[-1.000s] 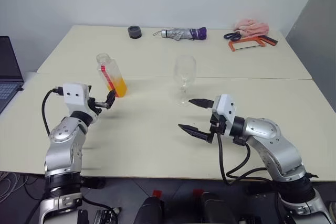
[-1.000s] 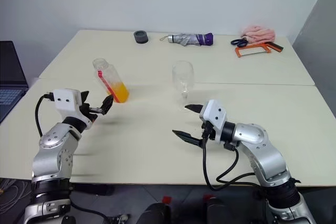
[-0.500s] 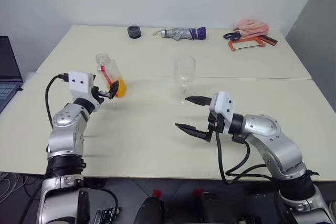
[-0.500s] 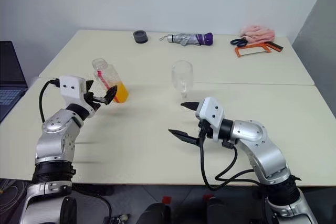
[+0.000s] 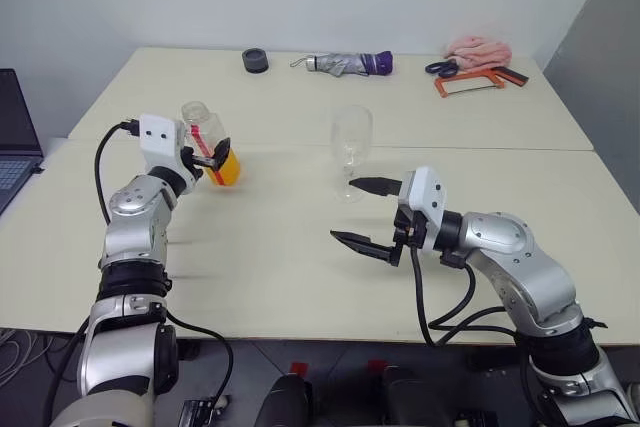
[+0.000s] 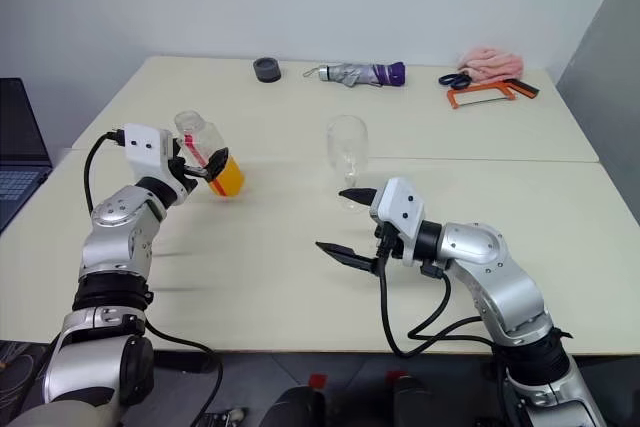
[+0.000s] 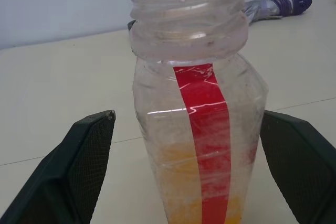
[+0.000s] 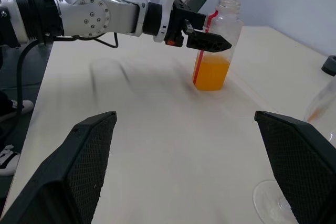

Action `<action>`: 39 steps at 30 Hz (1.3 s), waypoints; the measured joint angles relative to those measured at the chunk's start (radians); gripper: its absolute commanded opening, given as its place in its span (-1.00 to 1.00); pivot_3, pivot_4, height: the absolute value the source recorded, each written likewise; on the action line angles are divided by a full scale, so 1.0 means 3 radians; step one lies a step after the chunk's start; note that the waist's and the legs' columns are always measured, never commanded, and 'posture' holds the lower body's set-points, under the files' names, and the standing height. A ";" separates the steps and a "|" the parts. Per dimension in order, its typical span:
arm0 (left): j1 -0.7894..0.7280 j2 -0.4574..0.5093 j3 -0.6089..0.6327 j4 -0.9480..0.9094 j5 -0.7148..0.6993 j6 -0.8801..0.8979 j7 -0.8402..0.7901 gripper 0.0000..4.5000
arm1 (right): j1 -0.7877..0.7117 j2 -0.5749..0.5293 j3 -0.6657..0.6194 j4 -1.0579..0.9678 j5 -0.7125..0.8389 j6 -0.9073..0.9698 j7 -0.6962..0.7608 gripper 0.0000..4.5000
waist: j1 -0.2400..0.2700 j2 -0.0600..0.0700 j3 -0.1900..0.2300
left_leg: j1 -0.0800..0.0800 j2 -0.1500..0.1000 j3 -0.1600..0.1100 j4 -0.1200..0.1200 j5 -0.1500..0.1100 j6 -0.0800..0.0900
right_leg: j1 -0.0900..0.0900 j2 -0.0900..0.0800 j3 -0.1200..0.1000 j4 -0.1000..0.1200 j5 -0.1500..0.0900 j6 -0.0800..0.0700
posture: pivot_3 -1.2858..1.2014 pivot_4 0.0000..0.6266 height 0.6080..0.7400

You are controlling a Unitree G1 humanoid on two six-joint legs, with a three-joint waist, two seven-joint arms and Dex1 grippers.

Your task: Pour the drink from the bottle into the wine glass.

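Note:
The bottle (image 5: pixel 210 137) stands uncapped on the left part of the table (image 5: pixel 270 267), with a red label strip and the orange drink (image 5: pixel 229 168) in its lower part. My left gripper (image 5: pixel 213 155) is open around the bottle. In the left wrist view the bottle (image 7: pixel 197 124) rises between the two fingers (image 7: pixel 89 166) with a gap on each side. The empty wine glass (image 5: pixel 352 147) stands upright mid-table. My right gripper (image 5: pixel 345 210) hangs open and empty just in front of the glass, pointing left.
Along the far edge lie a black round object (image 5: pixel 256 61), a folded grey-and-purple umbrella (image 5: pixel 345 64), a pink cloth (image 5: pixel 478 48) and an orange saw frame (image 5: pixel 470 84). A laptop (image 5: pixel 15 137) sits off the left side. A seam runs across the table behind the glass.
My left gripper has moved forward and up, from short of the bottle to either side of it. The right gripper has barely moved.

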 measured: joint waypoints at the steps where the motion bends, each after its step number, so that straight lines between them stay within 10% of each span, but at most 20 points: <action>1: -0.0037 0.0000 -0.0007 0.0056 0.0015 -0.0025 -0.0015 1.00 | -0.0002 0.0003 0.0002 0.0000 0.0005 0.0000 -0.0004 1.00 | 0.0000 0.0000 0.0000 | 0.0000 0.0000 0.0000 0.0000 0.0000 0.0000 | 0.0000 0.0000 0.0000 0.0000 0.0000 0.0000 | 0.03 -0.52 1.00; 13: -0.0183 0.0000 -0.0032 0.0324 0.0040 -0.0171 -0.0101 -0.21 | -0.0011 0.0008 0.0018 0.0001 0.0006 0.0000 -0.0015 1.00 | -0.0004 0.0000 0.0000 | 0.0000 0.0000 0.0000 0.0000 0.0000 0.0000 | -0.0001 0.0000 0.0000 0.0000 0.0000 0.0000 | 0.03 -0.52 1.00; 27: -0.0127 -0.0030 -0.0654 -0.0574 0.0437 -0.0564 -0.0360 -0.24 | -0.0004 0.0218 -0.0298 -0.0040 0.0012 0.0025 -0.0593 1.00 | 0.0012 -0.0002 0.0001 | -0.0008 -0.0001 -0.0001 0.0003 0.0003 -0.0006 | -0.0004 -0.0011 0.0003 0.0001 0.0000 0.0000 | 0.03 -0.52 1.00; 39: -0.0878 0.0006 -0.1181 -0.0016 0.1234 -0.1476 -0.0240 -0.25 | 0.0289 0.0252 -0.0392 -0.0074 -0.0055 -0.0127 -0.0847 1.00 | 0.0003 -0.0002 0.0001 | -0.0009 -0.0007 0.0005 0.0000 0.0000 0.0001 | -0.0008 0.0003 0.0004 0.0002 0.0000 0.0000 | 0.03 -0.52 1.00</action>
